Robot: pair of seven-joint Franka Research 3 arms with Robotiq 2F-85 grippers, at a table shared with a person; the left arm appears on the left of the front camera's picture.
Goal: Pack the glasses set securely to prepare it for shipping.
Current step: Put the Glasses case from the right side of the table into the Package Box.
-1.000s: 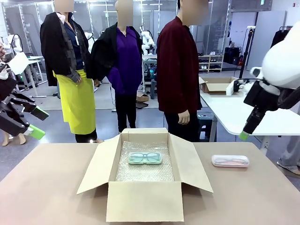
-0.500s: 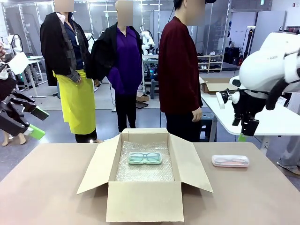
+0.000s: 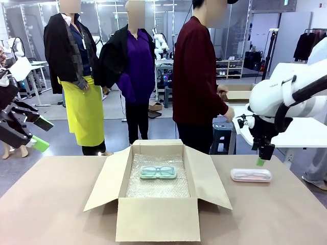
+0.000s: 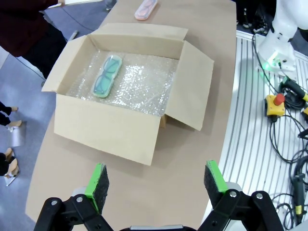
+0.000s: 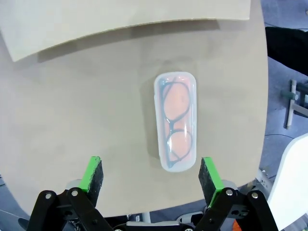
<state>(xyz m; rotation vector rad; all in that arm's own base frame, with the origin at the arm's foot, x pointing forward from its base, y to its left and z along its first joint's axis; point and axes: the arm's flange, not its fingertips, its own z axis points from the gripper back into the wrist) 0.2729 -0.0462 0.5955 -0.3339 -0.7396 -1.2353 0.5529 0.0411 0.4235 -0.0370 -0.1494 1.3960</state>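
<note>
The glasses set is two flat cases. The mint green case [image 3: 158,172] with dark-rimmed spectacles lies on bubble wrap inside the open cardboard box [image 3: 157,218], also seen in the left wrist view as the mint green case [image 4: 107,76] in the box [image 4: 103,132]. The pale pink case [image 3: 251,175] lies on the table to the right of the box. My right gripper [image 3: 262,157] hangs open just above it, fingers pointing down; the pink case [image 5: 175,120] lies lengthwise beyond the right gripper [image 5: 151,175]. My left gripper [image 3: 42,135] is open at the far left, off the table's edge; it [image 4: 156,180] holds nothing.
A person in a dark red top [image 3: 196,76] stands behind the box, one hand [image 3: 228,115] reaching toward a white side table [image 3: 265,125] at the right. The box flaps [image 3: 207,181] spread outward on both sides. Bare brown tabletop [image 3: 56,204] lies left of the box.
My right arm has swung down and leftward until its gripper hangs over the pink case. The person has turned and reached toward the side table. The left arm has not moved.
</note>
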